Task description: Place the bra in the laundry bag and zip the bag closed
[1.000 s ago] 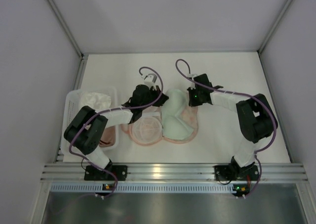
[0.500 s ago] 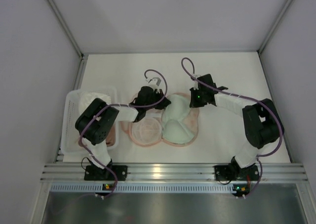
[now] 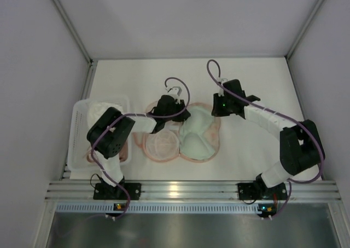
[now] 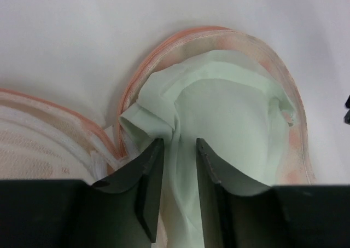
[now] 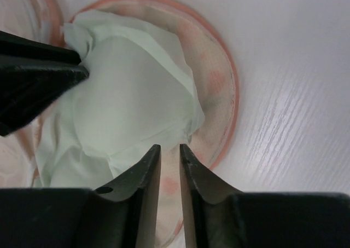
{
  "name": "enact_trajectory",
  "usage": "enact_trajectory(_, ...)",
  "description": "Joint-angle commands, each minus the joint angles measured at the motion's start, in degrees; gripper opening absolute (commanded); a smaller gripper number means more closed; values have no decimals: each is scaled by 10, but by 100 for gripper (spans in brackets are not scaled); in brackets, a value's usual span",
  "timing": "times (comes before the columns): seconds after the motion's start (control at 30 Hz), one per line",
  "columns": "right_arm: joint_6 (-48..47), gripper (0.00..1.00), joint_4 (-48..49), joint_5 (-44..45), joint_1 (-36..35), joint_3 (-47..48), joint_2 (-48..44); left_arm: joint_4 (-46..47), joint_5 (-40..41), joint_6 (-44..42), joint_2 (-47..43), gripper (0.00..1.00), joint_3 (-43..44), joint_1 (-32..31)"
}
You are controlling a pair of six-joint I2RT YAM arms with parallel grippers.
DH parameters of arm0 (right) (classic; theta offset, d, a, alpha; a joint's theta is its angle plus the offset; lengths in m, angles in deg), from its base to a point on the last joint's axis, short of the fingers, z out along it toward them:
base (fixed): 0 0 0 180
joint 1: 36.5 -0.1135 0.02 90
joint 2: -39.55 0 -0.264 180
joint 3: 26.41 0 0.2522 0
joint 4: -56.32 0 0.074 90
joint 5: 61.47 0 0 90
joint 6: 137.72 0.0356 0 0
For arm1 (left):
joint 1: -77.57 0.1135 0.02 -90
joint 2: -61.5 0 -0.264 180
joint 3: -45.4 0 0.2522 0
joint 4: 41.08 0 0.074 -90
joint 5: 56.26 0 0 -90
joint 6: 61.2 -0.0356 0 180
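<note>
The laundry bag (image 3: 214, 132) lies open on the table, its peach floral rim around the mint-green bra (image 3: 197, 134). A pale-pink mesh dome forms the bag's left half; it also shows in the left wrist view (image 4: 38, 136). My left gripper (image 3: 179, 116) is opening around a fold of the bra (image 4: 229, 111), which passes between its tips (image 4: 178, 141). My right gripper (image 3: 218, 112) sits at the bag's far right rim (image 5: 219, 84), its jaws narrowly apart with nothing between them.
A white plastic basket (image 3: 79, 122) stands at the left with white cloth (image 3: 104, 110) and something pinkish inside. White walls enclose the table on three sides. The left gripper's fingers (image 5: 38, 73) show in the right wrist view.
The raised half of the mint bra has come down and spread flatter over the bag's right half. My left gripper came down with it; my right gripper moved slightly back and right.
</note>
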Motion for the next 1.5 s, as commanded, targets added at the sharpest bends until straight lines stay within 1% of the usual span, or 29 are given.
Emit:
enact_trajectory(0.0,-1,25,35,-6,0,28,-36,-49,58,-43,-66,38,21,-6)
enact_trajectory(0.03,-1,27,52,-9,0,29,-34,-64,64,-50,-76,50,25,-6)
enact_trajectory(0.07,-2,29,60,-15,-2,32,-33,-76,72,-55,-87,54,35,-7)
enact_trajectory(0.1,1,34,66,-17,-3,35,-29,-91,93,-58,-105,56,42,-6)
enact_trajectory(0.17,4,38,91,-22,-6,43,-18,-138,118,-62,-122,58,63,-7)
enact_trajectory(0.2,10,39,107,-22,-6,43,-16,-156,145,-62,-135,59,71,-6)
enact_trajectory(0.23,15,39,125,-21,-9,33,-16,-195,162,-57,-141,59,78,-6)
enact_trajectory(0.27,32,39,171,-24,-11,25,-16,-218,182,-50,-150,59,92,-6)
enact_trajectory(0.3,42,38,193,-31,-11,10,-16,-240,231,-41,-155,59,99,-6)
enact_trajectory(0.33,54,37,221,-40,-13,4,-11,-294,253,-22,-160,60,104,-5)
enact_trajectory(0.37,71,37,269,-53,-15,-1,-5,-322,277,-12,-164,61,111,-3)
enact_trajectory(0.4,76,35,280,-54,-17,-1,4,-344,293,0,-171,66,114,0)
enact_trajectory(0.43,77,34,285,-55,-31,14,29,-366,315,16,-176,67,114,9)
enact_trajectory(0.47,73,33,285,-50,-40,28,46,-398,321,24,-182,69,108,16)
enact_trajectory(0.5,70,32,272,-43,-49,62,62,-411,324,32,-196,72,101,23)
enact_trajectory(0.53,63,31,262,-37,-69,82,98,-420,324,45,-204,73,94,41)
enact_trajectory(0.57,52,31,249,-10,-81,103,116,-435,317,51,-225,73,76,52)
enact_trajectory(0.6,48,31,213,10,-90,144,133,-442,312,55,-235,74,66,63)
enact_trajectory(0.63,40,30,200,28,-111,164,165,-449,307,61,-246,74,57,85)
enact_trajectory(0.7,18,30,159,69,-130,208,193,-469,300,63,-273,74,32,106)
enact_trajectory(0.77,8,29,145,90,-152,218,220,-472,292,55,-288,75,8,126)
enact_trajectory(0.87,5,28,136,99,-160,223,243,-472,276,53,-305,75,-15,140)
enact_trajectory(0.93,-1,25,133,106,-160,221,261,-472,272,58,-301,75,-21,143)
enact_trajectory(1.03,-13,20,95,122,-161,235,282,-470,266,62,-288,75,-23,146)
enact_trajectory(1.1,-14,19,80,137,-161,225,281,-463,264,66,-278,75,-26,146)
enact_trajectory(1.37,-11,18,84,168,-161,178,231,-419,217,68,-241,74,-28,146)
enact_trajectory(1.47,-8,17,86,172,-160,168,218,-419,222,68,-232,74,-26,145)
